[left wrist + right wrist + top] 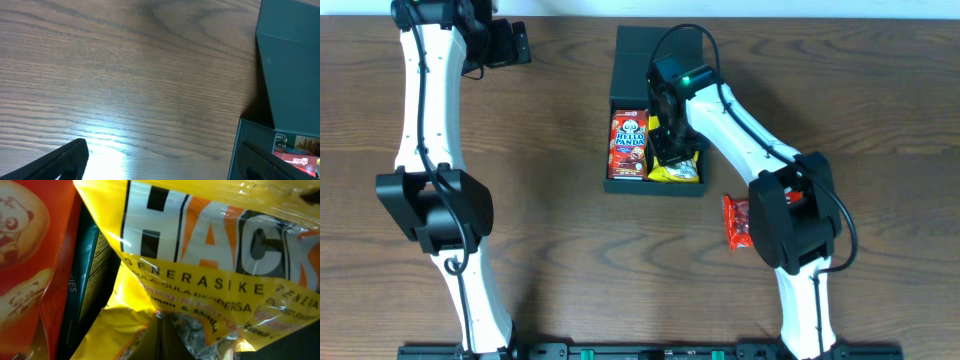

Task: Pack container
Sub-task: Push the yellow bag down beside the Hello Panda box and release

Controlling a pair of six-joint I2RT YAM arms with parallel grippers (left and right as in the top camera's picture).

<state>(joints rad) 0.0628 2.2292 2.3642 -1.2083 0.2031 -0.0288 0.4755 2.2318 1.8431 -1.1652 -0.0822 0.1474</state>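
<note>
**Container partly packed, one pack outside**

From my station, the container (632,70) sits at upper centre of the overhead view with its flap lid thrown back toward the top of the frame. Inside, a red panda box (628,145) stands along the left side and a yellow bag (677,170) fills the lower right corner. The right wrist view also shows the edge of a teal pack (89,275) wedged between them.

The right gripper (670,140) is down in the container over the yellow bag, its jaws fully closed. The bag's crinkled film fills that wrist camera, so I cannot tell whether any of it is pinched between the fingers.

The left gripper (508,45) hangs at the upper left, well apart from the container, jaws spread wide and holding nothing.

By my reading the job is well along but not finished. A red pack (736,222) lies on the table (560,200) at lower right, partly under the right arm, and I take it as the next thing to go in. The lid is not yet shut, which I expect comes last.
</note>
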